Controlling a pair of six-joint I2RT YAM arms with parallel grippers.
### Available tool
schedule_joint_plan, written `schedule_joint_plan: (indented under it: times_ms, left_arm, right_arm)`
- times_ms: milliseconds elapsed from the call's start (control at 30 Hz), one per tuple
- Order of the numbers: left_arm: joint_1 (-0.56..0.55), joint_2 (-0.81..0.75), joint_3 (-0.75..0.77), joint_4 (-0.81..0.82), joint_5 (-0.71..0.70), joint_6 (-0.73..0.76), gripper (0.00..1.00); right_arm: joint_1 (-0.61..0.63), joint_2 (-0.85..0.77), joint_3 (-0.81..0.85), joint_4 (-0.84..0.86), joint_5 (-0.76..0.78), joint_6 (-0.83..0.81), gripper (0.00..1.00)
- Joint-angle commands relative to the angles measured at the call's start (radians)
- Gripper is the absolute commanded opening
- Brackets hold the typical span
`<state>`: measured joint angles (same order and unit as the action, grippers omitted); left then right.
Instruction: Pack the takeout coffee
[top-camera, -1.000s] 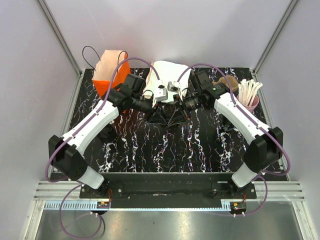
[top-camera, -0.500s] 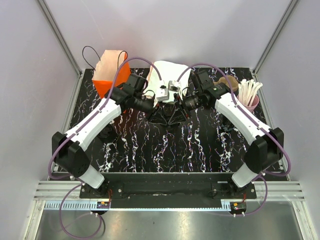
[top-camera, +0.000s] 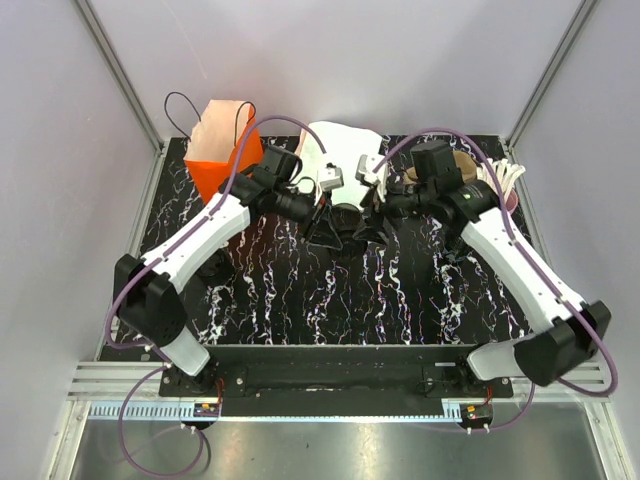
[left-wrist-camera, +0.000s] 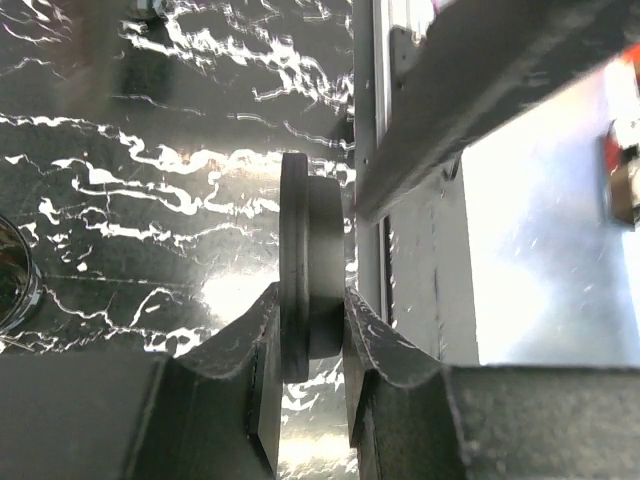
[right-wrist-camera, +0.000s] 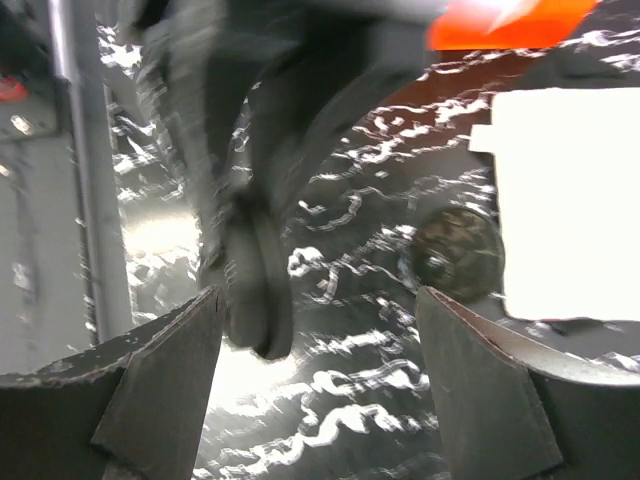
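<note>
takeout coffee (right-wrist-camera: 458, 252) | small dark round cup | just beside white bag (right-wrist-camera: 560, 200)

Orange bag (top-camera: 215, 150) & white paper (top-camera: 340, 140) block rear; table (top-camera: 300, 290) front free.

A robot lab cell: plain grey panels (top-camera: 330, 60) on aluminium posts (top-camera: 118, 75) enclose a black marbled table (top-camera: 300, 290).

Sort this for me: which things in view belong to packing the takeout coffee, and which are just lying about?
In the job: black coffee cup; black lid, pinched in the left tool; right tool, open; probably the orange bag.
Lying about: white paper; pink cup of white sticks.
</note>
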<state>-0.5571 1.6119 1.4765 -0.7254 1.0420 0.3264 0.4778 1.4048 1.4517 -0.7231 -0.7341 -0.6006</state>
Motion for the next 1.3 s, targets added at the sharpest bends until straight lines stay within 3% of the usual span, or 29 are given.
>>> schedule_joint_plan:
  times_ms: [0, 200, 433, 600, 800, 1267]
  left_arm:
    - [0.04, 0.026, -0.013, 0.181, 0.055, -0.217, 0.0]
    - [0.068, 0.071, -0.005, 0.264, 0.059, -0.38, 0.0]
    - [0.097, 0.111, -0.025, 0.374, 0.138, -0.529, 0.0]
    - [0.103, 0.125, -0.03, 0.389, 0.153, -0.547, 0.01]
    - [0.103, 0.128, -0.028, 0.389, 0.159, -0.546, 0.01]
    - [0.103, 0.158, -0.022, 0.396, 0.17, -0.555, 0.01]
  right_arm:
    - [-0.002, -0.095, -0.033, -0.038, 0.102, -0.177, 0.82]
    - [0.034, -0.158, -0.088, -0.143, 0.142, -0.329, 0.81]
    - [0.177, -0.159, -0.152, -0.125, 0.326, -0.352, 0.68]
    - [0.263, -0.138, -0.18, -0.053, 0.43, -0.332, 0.59]
    - [0.278, -0.107, -0.159, -0.021, 0.463, -0.311, 0.49]
    - [0.309, -0.06, -0.111, 0.005, 0.501, -0.3, 0.47]
